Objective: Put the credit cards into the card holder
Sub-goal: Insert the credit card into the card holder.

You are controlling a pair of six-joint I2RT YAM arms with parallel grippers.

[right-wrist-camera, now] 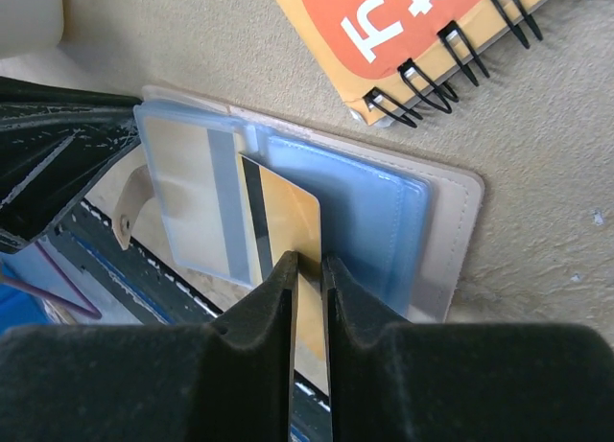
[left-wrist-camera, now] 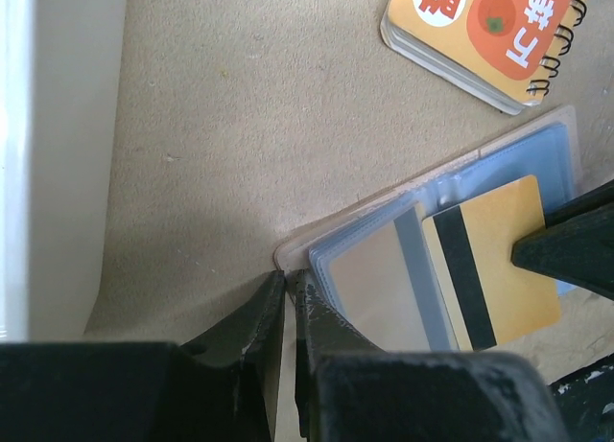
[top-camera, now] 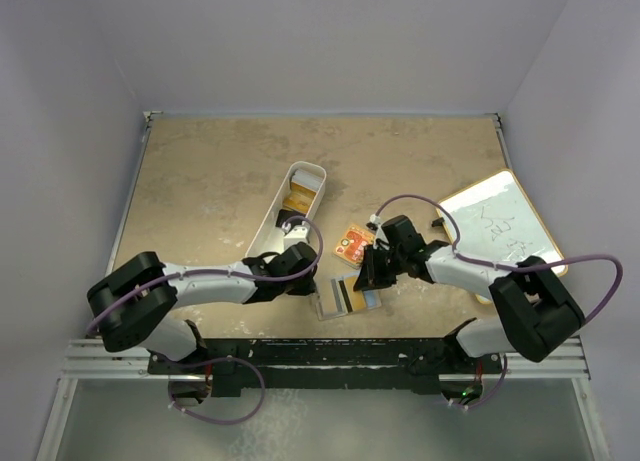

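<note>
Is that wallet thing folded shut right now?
No: the card holder lies open, its clear pockets showing, and the right gripper holds an orange-gold card at them.

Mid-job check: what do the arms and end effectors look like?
The left arm and right arm have white links with bulky black joints; a purple cable loops along each. The left end effector and right end effector have matte black wedge-shaped fingers.

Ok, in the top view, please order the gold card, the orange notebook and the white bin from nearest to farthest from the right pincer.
1. Gold card: gripped in the right pincer, over the card holder.
2. Orange notebook: just beyond the pincer, on its far side.
3. White bin: farthest, off to the left.
</note>
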